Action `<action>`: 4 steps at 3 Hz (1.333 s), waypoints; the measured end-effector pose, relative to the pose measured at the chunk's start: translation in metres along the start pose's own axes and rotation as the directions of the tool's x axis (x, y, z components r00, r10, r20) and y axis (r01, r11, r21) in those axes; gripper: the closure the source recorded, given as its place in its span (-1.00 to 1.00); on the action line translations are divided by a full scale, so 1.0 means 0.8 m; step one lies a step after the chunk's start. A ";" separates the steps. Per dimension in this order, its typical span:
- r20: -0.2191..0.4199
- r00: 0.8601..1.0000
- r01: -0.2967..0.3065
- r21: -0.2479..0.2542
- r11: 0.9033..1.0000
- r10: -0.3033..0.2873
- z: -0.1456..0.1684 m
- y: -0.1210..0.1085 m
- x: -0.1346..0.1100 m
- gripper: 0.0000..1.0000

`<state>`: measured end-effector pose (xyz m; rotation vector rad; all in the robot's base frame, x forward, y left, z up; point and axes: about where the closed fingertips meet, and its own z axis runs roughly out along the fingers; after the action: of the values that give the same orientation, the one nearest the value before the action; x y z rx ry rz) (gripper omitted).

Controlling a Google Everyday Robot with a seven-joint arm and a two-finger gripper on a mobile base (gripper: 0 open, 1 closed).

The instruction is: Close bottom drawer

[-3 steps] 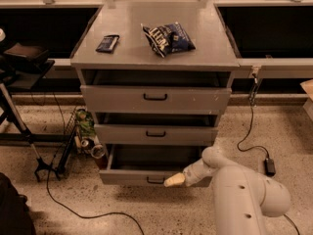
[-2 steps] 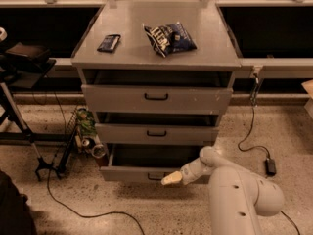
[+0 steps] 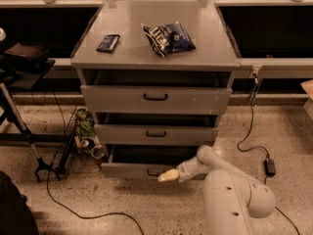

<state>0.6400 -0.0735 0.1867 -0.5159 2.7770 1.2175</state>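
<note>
In the single camera view, the gripper (image 3: 168, 175) sits low at the front panel of the bottom drawer (image 3: 124, 170), right by its small black handle, which its pale tip partly covers. I cannot tell whether it is spread or pressed together, and nothing shows it pinching the handle. Compared with a second ago, the tip has crept a little to the left and up against the panel, and the drawer front seems to stand slightly less far out. The change is small. The drawer is still plainly open, with a dark gap showing behind its front, so I judge the push is under way with most of the travel still left. The robot arm (image 3: 234, 199) reaches in from the lower right. Above, the middle drawer (image 3: 156, 134) and the top drawer (image 3: 195, 100) also stand a little proud of the cabinet, but they overhang only slightly and should not block the push. On the cabinet top (image 3: 205, 53) lie a blue snack bag (image 3: 168, 38) and a small dark flat thing (image 3: 108, 43), both well clear. To the left, a wire rack with cans (image 3: 85, 133) stands just beside the drawer's corner, and a cable (image 3: 73, 207) trails across the floor in front. Neither seems to lie in the drawer's path.
</note>
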 end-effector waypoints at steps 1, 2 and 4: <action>0.082 0.996 0.026 -0.050 0.998 -0.021 0.014 0.006 -0.029 -1.00; 0.150 0.988 0.049 -0.077 0.996 -0.037 0.016 0.011 -0.046 -1.00; 0.292 0.953 0.107 -0.091 0.990 -0.077 0.015 0.022 -0.081 -1.00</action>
<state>0.6944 -0.0355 0.2031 -0.4303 2.4311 1.3072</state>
